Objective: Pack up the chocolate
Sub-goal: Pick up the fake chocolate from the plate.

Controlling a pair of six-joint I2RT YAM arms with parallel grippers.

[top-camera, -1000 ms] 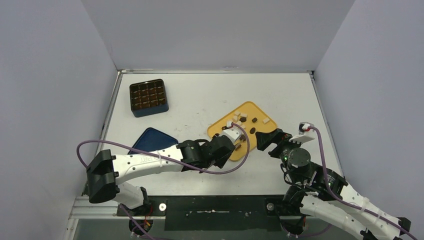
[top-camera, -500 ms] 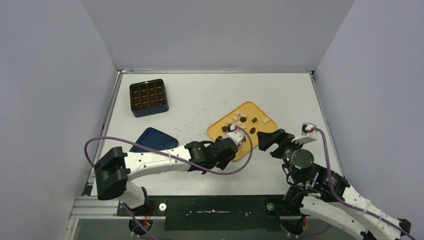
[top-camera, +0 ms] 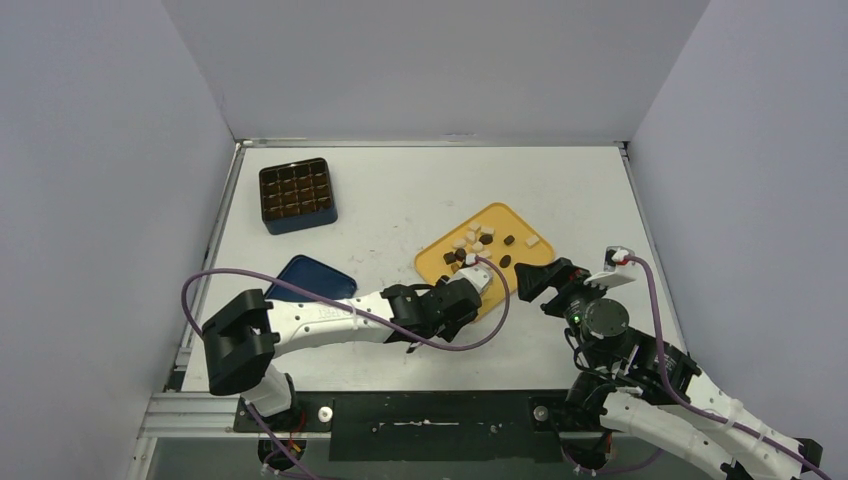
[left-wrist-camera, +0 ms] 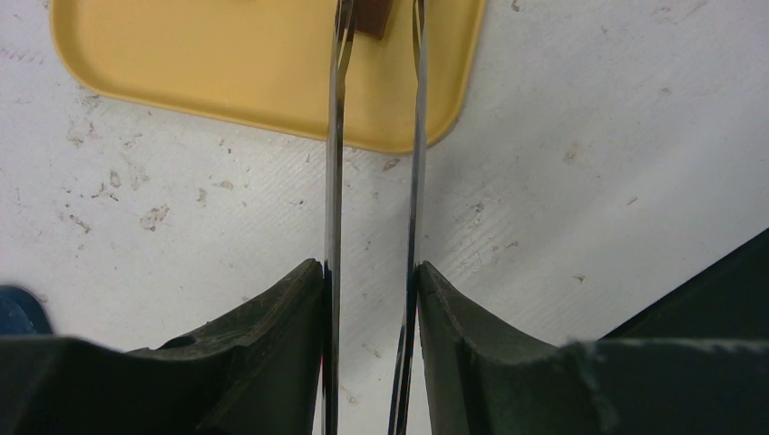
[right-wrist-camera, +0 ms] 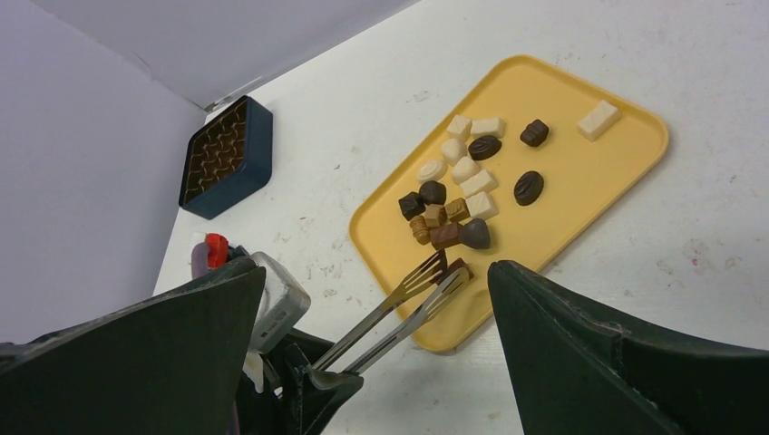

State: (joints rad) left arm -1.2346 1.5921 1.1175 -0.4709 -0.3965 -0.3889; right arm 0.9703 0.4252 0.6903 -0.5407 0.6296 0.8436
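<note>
Several small dark, brown and cream chocolates (top-camera: 478, 240) lie on the yellow tray (top-camera: 497, 207); they also show in the right wrist view (right-wrist-camera: 453, 195). My left gripper (top-camera: 462, 298) (left-wrist-camera: 372, 272) is shut on long metal tongs (left-wrist-camera: 335, 181) (right-wrist-camera: 399, 308). The tong tips straddle one brown chocolate (right-wrist-camera: 456, 268) (left-wrist-camera: 374, 18) near the tray's near edge. I cannot tell whether it is lifted. My right gripper (top-camera: 545, 278) (right-wrist-camera: 376, 265) is open and empty, just off the tray's near right edge.
A dark blue box with a brown grid insert (top-camera: 296, 194) (right-wrist-camera: 222, 159) stands at the far left. Its blue lid (top-camera: 305, 278) lies just beyond the left arm. A purple cable (top-camera: 350, 315) loops over the left arm. Grey walls enclose the white table (top-camera: 400, 200).
My left arm has moved down a little, bringing the tongs to the tray's near edge. The right gripper has barely moved.
</note>
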